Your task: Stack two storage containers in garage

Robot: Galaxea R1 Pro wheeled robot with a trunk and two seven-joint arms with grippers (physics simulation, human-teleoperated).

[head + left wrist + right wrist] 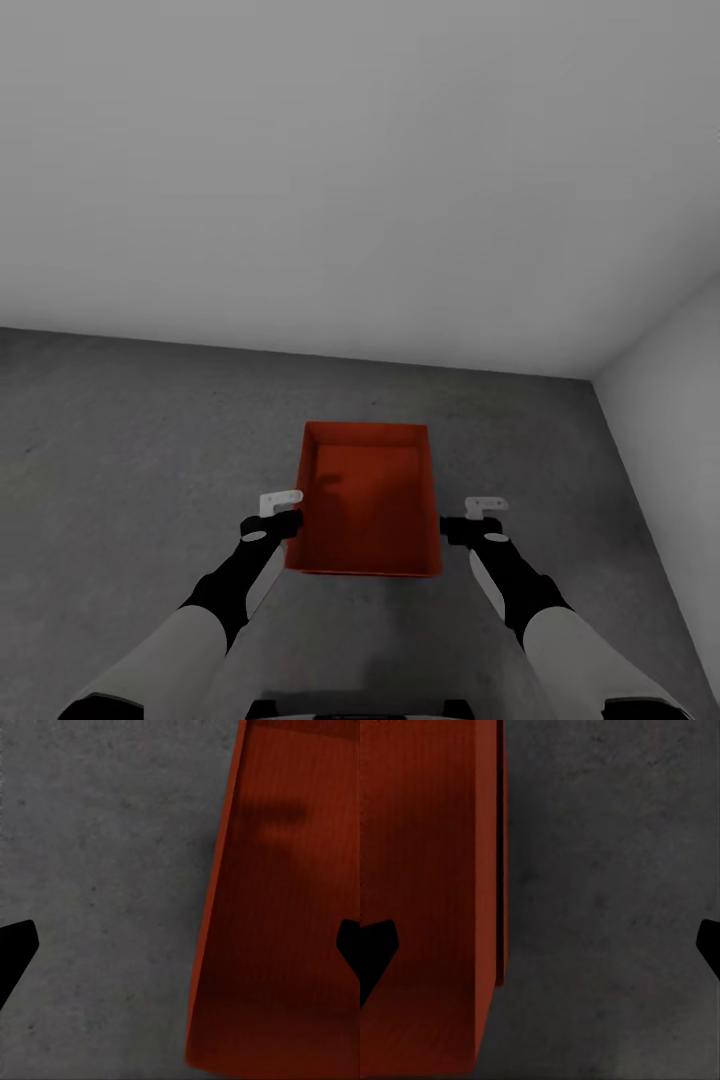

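An orange-red storage container (370, 500) sits on the dark grey concrete floor (120, 450) of the garage, just ahead of me near a corner. My left gripper (285, 520) is at its left wall near the front and stands open. In the left wrist view that gripper (184, 945) straddles the container (285, 907) wall, with one finger (15, 952) over the floor and the other inside. My right gripper (460, 522) is open at the right wall. In the right wrist view the gripper (544, 945) straddles the container (427, 870) wall the same way.
A pale grey wall (350, 150) runs across the back, a little beyond the container. A second wall (670, 400) closes the right side and meets it in a corner. Bare concrete stretches out to the left.
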